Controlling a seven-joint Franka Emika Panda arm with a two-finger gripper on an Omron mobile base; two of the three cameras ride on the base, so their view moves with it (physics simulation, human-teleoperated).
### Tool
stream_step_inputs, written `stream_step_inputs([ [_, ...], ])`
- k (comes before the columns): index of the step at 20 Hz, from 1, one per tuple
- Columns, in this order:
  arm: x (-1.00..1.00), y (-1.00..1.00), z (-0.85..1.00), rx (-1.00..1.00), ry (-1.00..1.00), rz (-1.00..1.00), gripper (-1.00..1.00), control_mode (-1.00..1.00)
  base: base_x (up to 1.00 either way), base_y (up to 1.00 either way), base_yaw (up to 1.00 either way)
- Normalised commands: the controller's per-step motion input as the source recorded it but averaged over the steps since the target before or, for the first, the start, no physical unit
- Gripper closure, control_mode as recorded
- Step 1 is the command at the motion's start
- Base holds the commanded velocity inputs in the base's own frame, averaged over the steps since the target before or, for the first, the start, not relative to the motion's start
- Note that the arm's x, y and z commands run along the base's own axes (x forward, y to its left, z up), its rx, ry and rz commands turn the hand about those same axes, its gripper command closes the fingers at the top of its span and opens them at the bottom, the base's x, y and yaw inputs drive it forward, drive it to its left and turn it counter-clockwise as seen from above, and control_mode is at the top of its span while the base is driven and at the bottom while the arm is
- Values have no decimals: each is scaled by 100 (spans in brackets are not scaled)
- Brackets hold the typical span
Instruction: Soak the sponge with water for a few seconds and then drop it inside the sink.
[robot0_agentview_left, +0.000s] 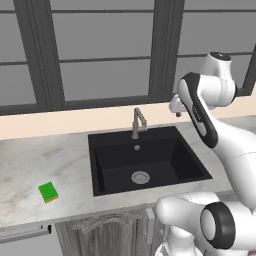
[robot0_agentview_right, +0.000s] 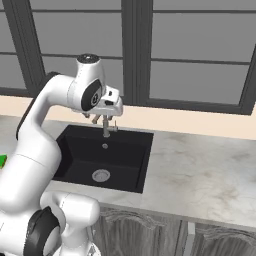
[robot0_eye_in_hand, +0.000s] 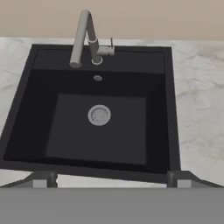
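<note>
We see a matte-black sink (robot0_eye_in_hand: 109, 131) below our gripper (robot0_eye_in_hand: 111, 181), with a silver drain (robot0_eye_in_hand: 99, 115) and grey faucet (robot0_eye_in_hand: 85, 37). Grey-veined white marble counter (robot0_eye_in_hand: 197, 109) flanks it. Far left of us lies a bright green sponge (robot0_agentview_left: 48, 191), yellow-orange underneath.

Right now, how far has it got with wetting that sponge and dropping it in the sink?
Hardly begun. Nothing looks done: the sponge lies dry on the counter left of the sink, and no water runs from the faucet. In hand: the gripper hangs open and empty over the sink's front edge, away from the faucet. Left: fetch the sponge, turn on water, soak it, drop it in.
</note>
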Motion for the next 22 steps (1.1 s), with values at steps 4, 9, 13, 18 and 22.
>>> stream_step_inputs([
  [4,5,-6,0,0,-9,3,-100,-100,0,0,0],
  [9,11,0,0,0,-9,5,-100,-100,0,0,0],
  [13,9,0,0,0,-10,4,-100,-100,0,0,0],
  [18,22,0,0,0,-8,8,-100,-100,0,0,0],
  [22,29,0,0,1,-8,11,-100,-100,0,0,0],
])
